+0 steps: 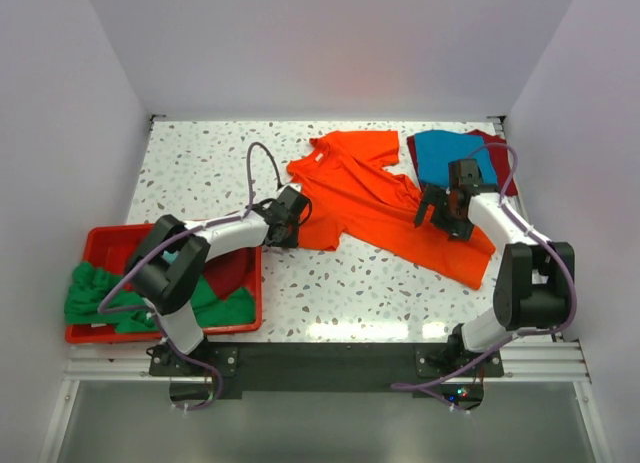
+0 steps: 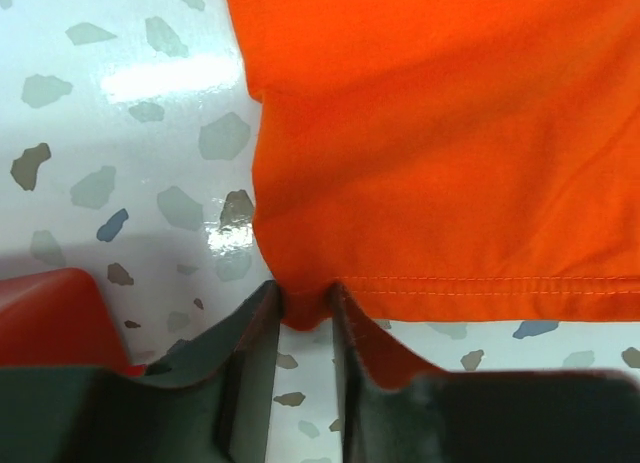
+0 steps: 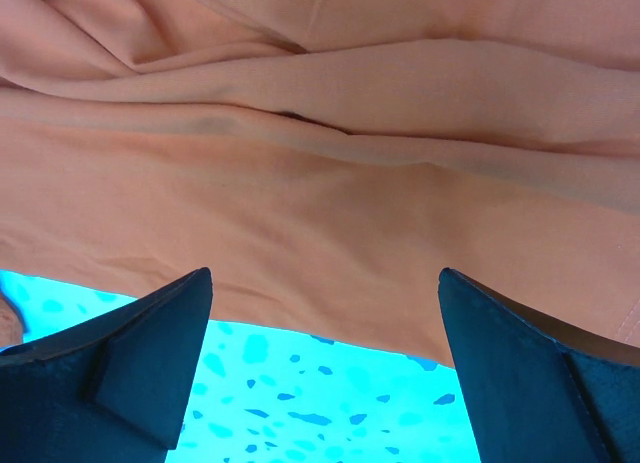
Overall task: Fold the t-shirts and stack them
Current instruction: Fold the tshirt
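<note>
At table centre, you see the orange t-shirt (image 1: 370, 198) lying crumpled on the speckled table (image 1: 200, 163), collar toward the far edge. Your left gripper (image 1: 290, 218) sits at the cuff corner of the shirt's near-left sleeve. Its jaws stand narrow, and the left wrist view shows that corner pinched between the fingers (image 2: 250, 353). Your right gripper (image 1: 440, 208) hangs over the shirt's right side, jaws wide apart above the cloth. Just beyond it, at far right, the blue t-shirt (image 1: 440, 153) lies on the dark red t-shirt (image 1: 505, 168). At near left, the green t-shirt (image 1: 95, 293) spills over the red bin (image 1: 100, 238).
</note>
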